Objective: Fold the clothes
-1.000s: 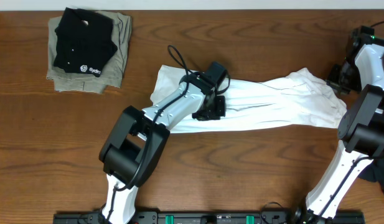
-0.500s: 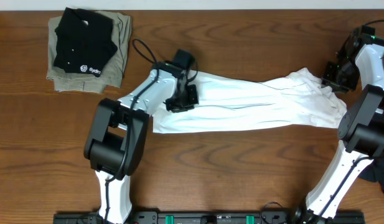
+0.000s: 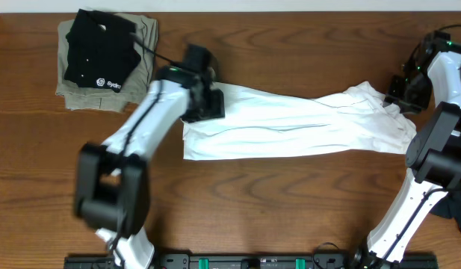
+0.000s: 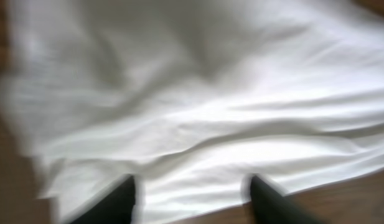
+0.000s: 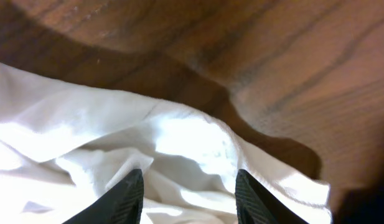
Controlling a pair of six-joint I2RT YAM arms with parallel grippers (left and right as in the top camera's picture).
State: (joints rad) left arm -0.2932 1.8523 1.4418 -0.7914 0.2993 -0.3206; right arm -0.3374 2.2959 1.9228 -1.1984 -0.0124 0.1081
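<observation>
A white garment (image 3: 305,123) is laid stretched across the middle of the surface (image 3: 290,202), with its crumpled end at the right edge. The left tool (image 4: 190,190) is held spread wide over the garment's left end, with nothing gripped. The right tool (image 5: 188,186) is likewise parted above the crumpled end. A folded stack (image 3: 107,63) is seen at the far left corner.

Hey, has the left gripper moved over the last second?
Yes. The left gripper slid leftward along the white garment, ending nearer the folded stack at far left.
</observation>
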